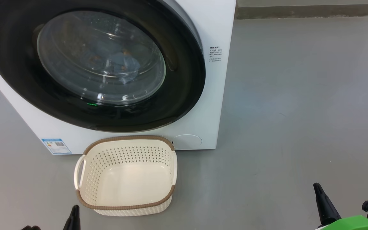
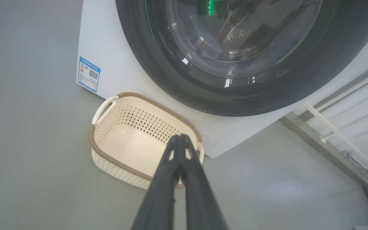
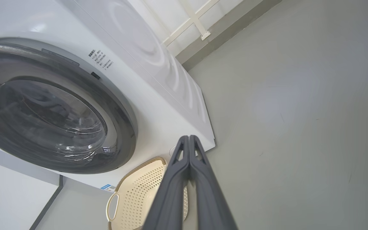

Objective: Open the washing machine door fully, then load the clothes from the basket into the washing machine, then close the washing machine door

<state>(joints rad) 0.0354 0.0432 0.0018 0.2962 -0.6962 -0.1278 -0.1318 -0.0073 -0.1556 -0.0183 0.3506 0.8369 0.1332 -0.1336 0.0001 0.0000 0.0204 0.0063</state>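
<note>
Washing machine door (image 1: 101, 60) sits closed on my feed: glossy black ring round a bulging clear porthole, blue clothes (image 1: 123, 65) dim behind the glass. Cream, brown-rimmed basket (image 1: 129, 138) stands bare-bottomed on the grey floor (image 1: 299, 111), just before the white washing machine (image 1: 216, 28). My left gripper (image 2: 179, 137) and right gripper (image 3: 188, 138) are both clenched, grasping nothing.

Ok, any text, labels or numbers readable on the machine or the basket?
Blue label sticker, lower left of the washing machine front: QR code and print, too small to read.
Dark printed lines, upper right of the front: too small to read.
Basket: no text.
</note>
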